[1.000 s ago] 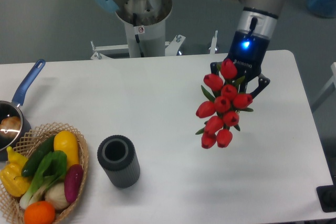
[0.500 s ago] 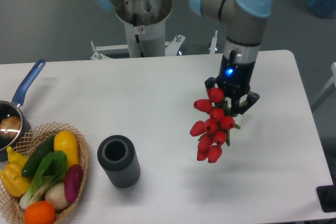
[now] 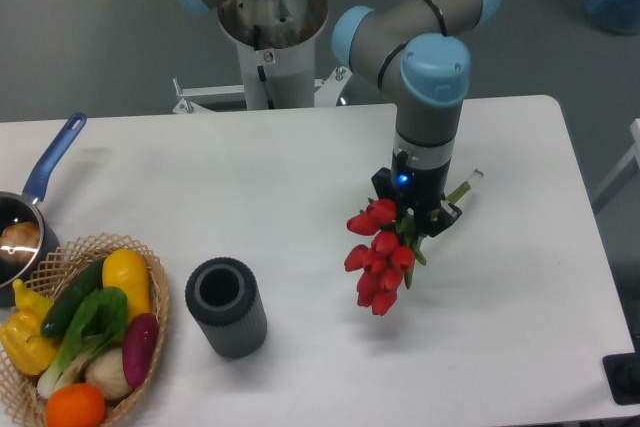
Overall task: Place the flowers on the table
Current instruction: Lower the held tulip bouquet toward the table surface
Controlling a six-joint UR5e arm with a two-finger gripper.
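The flowers [image 3: 378, 255], a bunch of red tulips with green leaves, hang head-down and tilted toward the lower left, close over the white table [image 3: 300, 177]. Their pale green stem end [image 3: 464, 186] sticks out to the upper right of the gripper. My gripper [image 3: 414, 213] is shut on the bunch just above the heads, right of the table's middle. The fingers are mostly visible, only their tips hidden behind the blooms. I cannot tell whether the lowest blooms touch the table.
A dark grey cylindrical vase [image 3: 226, 307] stands open-topped at the front, left of the flowers. A wicker basket [image 3: 150, 277] of colourful vegetables sits at the front left corner. A blue-handled pan [image 3: 30, 207] lies at the left edge. The arm's base [image 3: 272, 37] is behind the table.
The gripper has carried the flowers down and to the left, toward the table's middle. The bunch now looks smaller and sits lower over the surface.
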